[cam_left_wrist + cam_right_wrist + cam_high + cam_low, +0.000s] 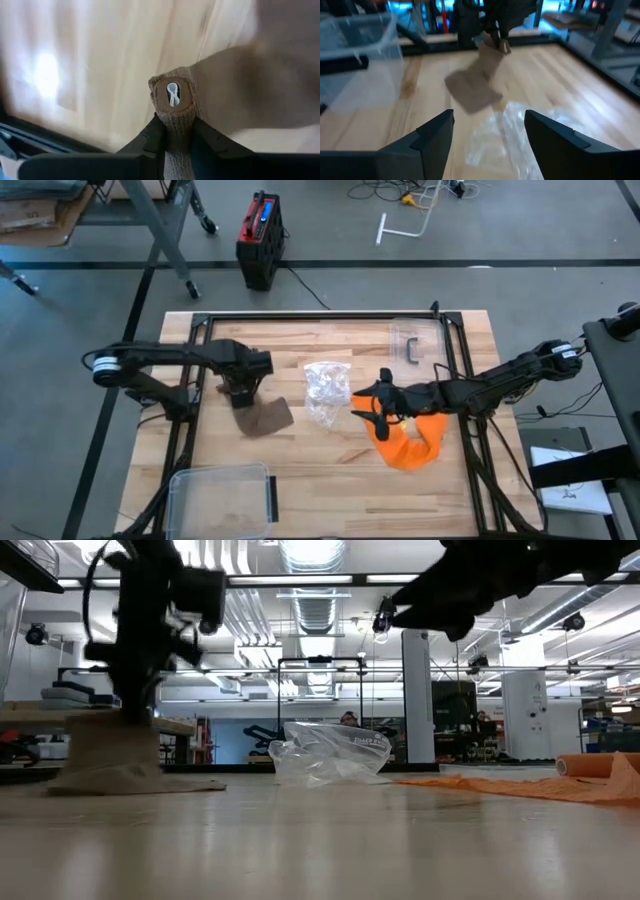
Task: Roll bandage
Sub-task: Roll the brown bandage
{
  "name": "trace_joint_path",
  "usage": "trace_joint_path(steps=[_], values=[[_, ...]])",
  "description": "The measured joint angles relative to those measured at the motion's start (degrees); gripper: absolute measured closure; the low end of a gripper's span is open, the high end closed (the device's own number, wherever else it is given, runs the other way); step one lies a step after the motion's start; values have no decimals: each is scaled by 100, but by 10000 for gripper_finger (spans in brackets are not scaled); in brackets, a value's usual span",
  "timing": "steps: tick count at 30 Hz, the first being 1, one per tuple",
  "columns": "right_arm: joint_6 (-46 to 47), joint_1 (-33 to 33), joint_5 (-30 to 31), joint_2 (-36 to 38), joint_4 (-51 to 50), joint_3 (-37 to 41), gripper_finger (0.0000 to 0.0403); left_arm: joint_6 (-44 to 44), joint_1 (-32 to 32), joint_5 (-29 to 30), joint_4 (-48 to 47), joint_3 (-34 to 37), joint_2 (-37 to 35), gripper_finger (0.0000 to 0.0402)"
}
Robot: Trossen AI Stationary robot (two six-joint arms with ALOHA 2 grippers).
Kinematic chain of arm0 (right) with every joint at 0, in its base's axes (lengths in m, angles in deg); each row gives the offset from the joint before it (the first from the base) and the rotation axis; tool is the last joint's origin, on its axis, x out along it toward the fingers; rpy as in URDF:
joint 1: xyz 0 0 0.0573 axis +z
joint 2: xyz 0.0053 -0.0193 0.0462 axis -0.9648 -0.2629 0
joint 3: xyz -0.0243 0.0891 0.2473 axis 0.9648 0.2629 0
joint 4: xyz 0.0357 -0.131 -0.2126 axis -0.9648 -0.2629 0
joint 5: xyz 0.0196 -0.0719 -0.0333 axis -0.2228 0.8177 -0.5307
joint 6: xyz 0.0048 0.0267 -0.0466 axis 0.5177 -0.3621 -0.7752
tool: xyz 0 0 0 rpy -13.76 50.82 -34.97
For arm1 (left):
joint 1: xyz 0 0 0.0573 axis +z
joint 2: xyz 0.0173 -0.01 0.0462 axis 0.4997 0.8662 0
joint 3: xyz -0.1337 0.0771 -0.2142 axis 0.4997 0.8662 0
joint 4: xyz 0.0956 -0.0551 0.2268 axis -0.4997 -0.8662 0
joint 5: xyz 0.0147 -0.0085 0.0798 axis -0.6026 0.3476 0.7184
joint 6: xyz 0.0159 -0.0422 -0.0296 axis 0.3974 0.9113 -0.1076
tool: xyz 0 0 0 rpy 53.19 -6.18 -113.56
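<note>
A tan-brown bandage [262, 416] is at the table's left-middle, partly rolled, with its loose tail spread on the wood. My left gripper [240, 392] stands over it, pointing down, shut on its rolled end. An orange bandage [405, 446] lies unrolled at the right-middle, resting flat with a small rolled end [598, 765]. My right gripper [374, 413] hangs open above the orange bandage's left edge, well clear of the table in the low view [440, 600], with nothing between its fingers [436, 141]. My left gripper [175, 136] pinches the bandage's rolled end [173, 116] between its two fingers, just below the roll's face with a white piece at its centre. The fingers come from above, pointing down. The roll is lifted; the tail hangs below it and its lower end [130, 780] lies on the table.
A crumpled clear plastic bag [327, 390] lies between the two bandages. A clear lid [414, 340] sits at the far right, and a clear plastic box [222, 496] at the near left. A black metal frame [320, 317] runs round the tabletop.
</note>
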Motion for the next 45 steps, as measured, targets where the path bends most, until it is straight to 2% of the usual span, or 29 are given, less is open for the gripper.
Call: trace_joint_path(steps=[6, 12, 16, 20, 24, 29, 32, 41, 45], values=[[47, -190, 7, -541, 1189, -159, 161, 567, -346, -18, 425, -1027, -692, 350], [25, -272, -17, -1796, 1240, -1404, 177, 878, -1082, -20, 1130, -1392, -1092, 350], [215, -394, -66, -2376, 609, -2352, 183, 1268, -1748, 143, 1148, -1429, -1138, 350], [225, -388, -110, -2978, -423, -3252, 180, 1523, -2536, 883, 1150, -1382, -1075, 350], [4, -388, -550, -3509, -861, -4052, 174, 1545, -3044, 1513, 1216, -1400, -899, 350], [-317, -429, -614, -3924, -1855, -4861, 172, 1484, -3226, 1524, 1247, -1404, -715, 350], [-594, -434, -614, -4056, -2130, -5126, 177, 1439, -3251, 1523, 1236, -1393, -642, 350], [-1291, -476, -618, -4149, -2165, -5276, 207, 1272, -3286, 1475, 1249, -1421, -682, 349], [-1504, -508, -935, -4149, -1912, -5276, 239, 1145, -3286, 1473, 1251, -1421, -688, 349]])
